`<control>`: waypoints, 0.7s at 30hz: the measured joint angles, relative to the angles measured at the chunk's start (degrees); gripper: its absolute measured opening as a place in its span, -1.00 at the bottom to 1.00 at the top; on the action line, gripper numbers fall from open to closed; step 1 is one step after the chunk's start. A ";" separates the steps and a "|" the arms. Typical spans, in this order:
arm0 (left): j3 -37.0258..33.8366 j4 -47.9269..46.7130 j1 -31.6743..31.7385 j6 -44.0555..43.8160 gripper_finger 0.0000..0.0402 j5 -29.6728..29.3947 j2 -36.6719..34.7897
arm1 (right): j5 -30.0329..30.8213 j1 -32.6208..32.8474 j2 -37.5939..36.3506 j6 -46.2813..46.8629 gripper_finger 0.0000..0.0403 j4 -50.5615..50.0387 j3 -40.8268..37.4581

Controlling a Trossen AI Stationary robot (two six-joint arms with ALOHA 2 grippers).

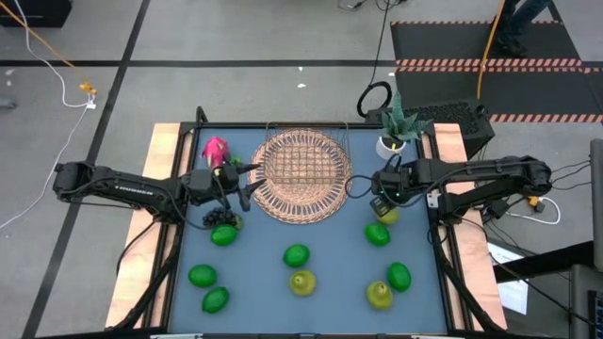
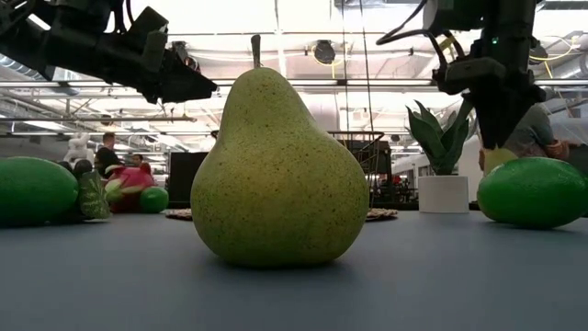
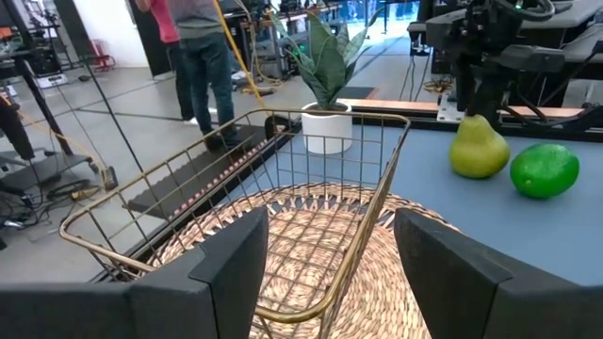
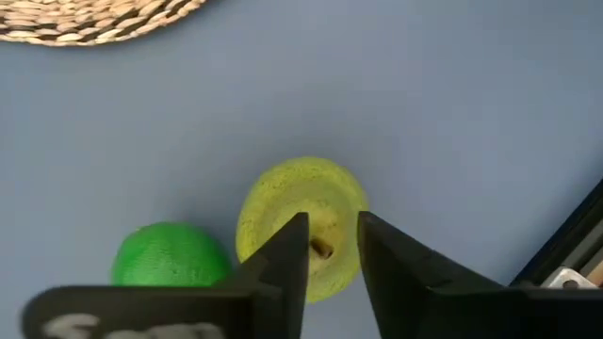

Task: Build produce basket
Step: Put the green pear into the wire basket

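The copper wire basket sits on a round wicker mat. My left gripper is open at the basket's left side; in its wrist view the fingers stand either side of a rim corner, apart from it. My right gripper points down, nearly closed, over a yellow-green pear. The pink dragon fruit and dark grapes lie near the left arm. Several limes and two more pears rest on the blue table. My right gripper comes from above, pointing down, with its fingers on either side of the pear's stem. Whether they touch the stem or the pear's top, I cannot tell. The pear stands upright on the table.
A potted plant stands at the far right corner behind the right arm. A lime lies just near of the right gripper's pear. Raised wooden rails border the table left and right. People stand in the room beyond.
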 joint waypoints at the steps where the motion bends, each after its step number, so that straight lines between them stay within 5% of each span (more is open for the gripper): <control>1: 0.00 -0.01 0.00 -0.04 0.16 0.00 0.00 | -0.05 0.00 -0.01 -0.04 -0.68 -0.09 0.00; 8: 0.00 -0.02 0.00 -0.24 0.16 0.00 0.00 | -1.38 0.00 -0.04 -0.37 -0.95 -0.38 0.02; 14: 0.00 -0.02 0.00 -0.65 0.16 0.00 0.00 | -1.43 0.00 0.06 -1.99 -0.97 -1.58 1.28; 21: 0.02 -0.31 0.00 -0.86 0.16 0.00 0.00 | 0.14 0.00 0.03 -5.06 -0.98 -6.79 16.42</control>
